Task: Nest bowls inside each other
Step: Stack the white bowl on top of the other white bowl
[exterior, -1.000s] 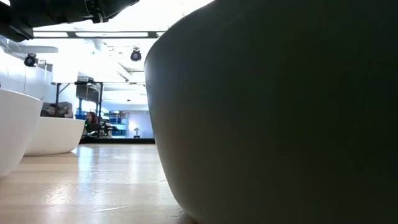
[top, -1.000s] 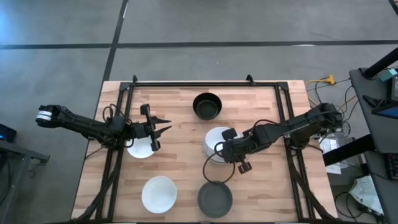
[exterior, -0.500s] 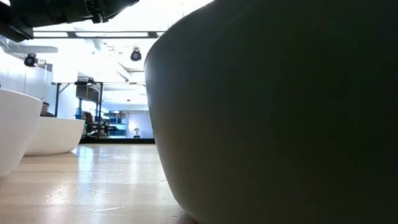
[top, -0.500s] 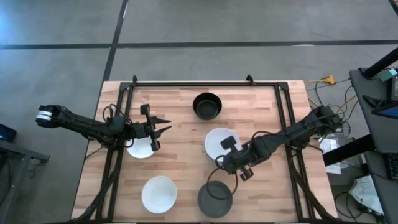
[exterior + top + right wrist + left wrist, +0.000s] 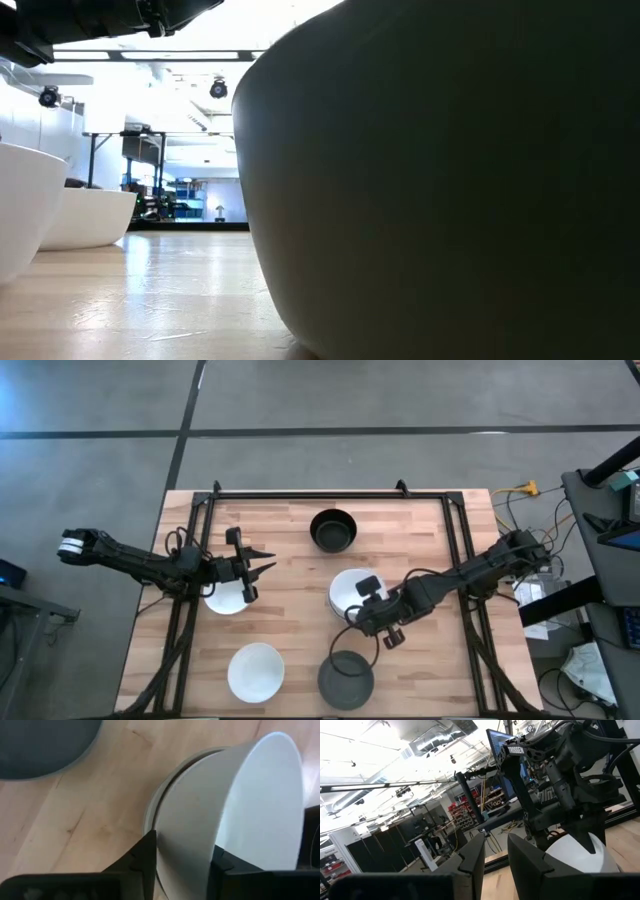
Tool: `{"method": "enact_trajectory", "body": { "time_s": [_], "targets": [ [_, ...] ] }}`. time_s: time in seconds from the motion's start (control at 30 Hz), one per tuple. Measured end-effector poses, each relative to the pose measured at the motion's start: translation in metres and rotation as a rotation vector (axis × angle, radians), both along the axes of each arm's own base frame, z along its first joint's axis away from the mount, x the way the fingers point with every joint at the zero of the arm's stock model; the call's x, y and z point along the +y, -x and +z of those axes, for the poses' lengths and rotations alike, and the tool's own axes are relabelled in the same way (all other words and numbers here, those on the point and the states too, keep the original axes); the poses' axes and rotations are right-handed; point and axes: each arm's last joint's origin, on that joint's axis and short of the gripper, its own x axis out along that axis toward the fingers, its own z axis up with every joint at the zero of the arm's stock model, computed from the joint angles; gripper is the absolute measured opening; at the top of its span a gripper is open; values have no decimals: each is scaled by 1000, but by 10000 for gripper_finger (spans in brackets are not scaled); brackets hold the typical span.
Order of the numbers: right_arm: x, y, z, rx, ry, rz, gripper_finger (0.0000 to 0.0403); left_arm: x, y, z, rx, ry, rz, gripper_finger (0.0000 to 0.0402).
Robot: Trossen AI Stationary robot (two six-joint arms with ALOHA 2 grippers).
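High view: on the pale wooden slatted table (image 5: pixel 290 530), a glossy black round bowl (image 5: pixel 333 529) sits at upper centre, a dark grey round bowl (image 5: pixel 346 679) at lower centre, and a plain white round bowl (image 5: pixel 255 671) at lower left. The left gripper (image 5: pixel 262 567) hangs over another white bowl (image 5: pixel 224 598) at centre left, holding nothing. The right gripper (image 5: pixel 377 628) is at the lower edge of a white stack of bowls (image 5: pixel 349 588) right of centre.

Low view: the dark grey bowl's side fills the right of the frame; two white bowls stand at the far left.

Left wrist view: that gripper's fingers (image 5: pixel 472 860) stand a little apart with nothing between them.

Right wrist view: its fingers (image 5: pixel 144 858) straddle the rim of the stack's top white bowl, one on each side of the wall; whether they pinch it I cannot tell. A second rim shows beneath.

Judged from this, nesting has begun at the stack; four bowls remain separate.
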Motion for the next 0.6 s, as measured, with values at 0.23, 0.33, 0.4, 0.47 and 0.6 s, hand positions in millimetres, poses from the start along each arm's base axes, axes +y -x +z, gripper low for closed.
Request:
{"method": "enact_trajectory", "body": {
  "time_s": [0.23, 0.33, 0.4, 0.47, 0.6],
  "targets": [
    [0, 0, 1, -10, 14, -6, 114, 0, 0, 0, 0, 0, 0, 70],
    [0, 0, 1, -10, 14, -5, 113, 0, 0, 0, 0, 0, 0, 70],
    [0, 0, 1, -11, 13, -5, 110, 0, 0, 0, 0, 0, 0, 70],
    [0, 2, 3, -15, 10, -7, 106, 0, 0, 0, 0, 0, 0, 70],
    [-1, 4, 8, -30, 2, -9, 97, 0, 0, 0, 0, 0, 0, 70]
  ]
}}
